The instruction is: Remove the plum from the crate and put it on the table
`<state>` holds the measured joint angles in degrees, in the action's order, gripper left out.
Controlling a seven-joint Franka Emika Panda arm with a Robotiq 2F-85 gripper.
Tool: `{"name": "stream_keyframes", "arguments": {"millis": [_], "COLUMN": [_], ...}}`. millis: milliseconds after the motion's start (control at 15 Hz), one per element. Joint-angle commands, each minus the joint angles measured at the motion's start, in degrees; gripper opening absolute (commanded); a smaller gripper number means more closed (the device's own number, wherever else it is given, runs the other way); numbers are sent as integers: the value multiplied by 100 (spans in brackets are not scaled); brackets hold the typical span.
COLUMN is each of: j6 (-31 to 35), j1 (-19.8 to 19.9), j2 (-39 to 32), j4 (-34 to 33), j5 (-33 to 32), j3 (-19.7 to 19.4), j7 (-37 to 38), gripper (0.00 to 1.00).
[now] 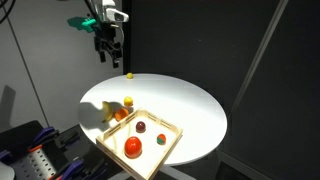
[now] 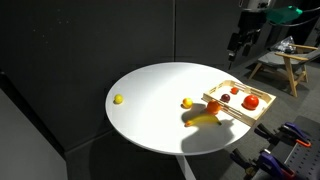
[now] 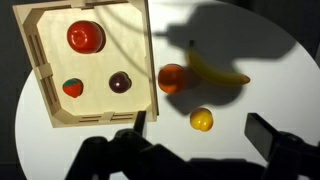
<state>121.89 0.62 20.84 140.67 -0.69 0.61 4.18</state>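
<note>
Item: plum point(image 3: 120, 82). Small, round, dark maroon.
Location: inside the crate point(image 3: 100, 121), near its right-hand wall in the wrist view. It lies apart from the strawberry point(image 3: 73, 88) and the larger red fruit point(image 3: 86, 37), and touches neither.
Crate position: at the edge of the white tabletop point(image 1: 190, 100).
Outside the crate: orange fruit point(image 3: 172, 77), banana point(image 3: 215, 72), small yellow fruit point(image 3: 202, 120).
Claw point(image 1: 107, 50): released, fingers spread wide, nothing held, hanging high above the tabletop.
Handling, as judged: light, smooth-skinned and likely slippery, apt to roll, and bruised by a hard squeeze.
Hold: straight down from above, fingers across the widest part, with gentle closure. Clearance to the crate wall looks tight on one side.
</note>
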Motion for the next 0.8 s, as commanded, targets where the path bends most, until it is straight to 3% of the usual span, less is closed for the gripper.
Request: {"name": "stream_keyframes", "arguments": {"millis": [0,200,733], "j6": [62,180,707], "j1": [110,191,215], "j2": [-353,-620,-1388], "j4": [-219,-251,-310], "j5": [-2,-26,45], "j3": [-183,-323,-639], "j7": [-179,-307,-1544], "gripper": [100,100,100]}}
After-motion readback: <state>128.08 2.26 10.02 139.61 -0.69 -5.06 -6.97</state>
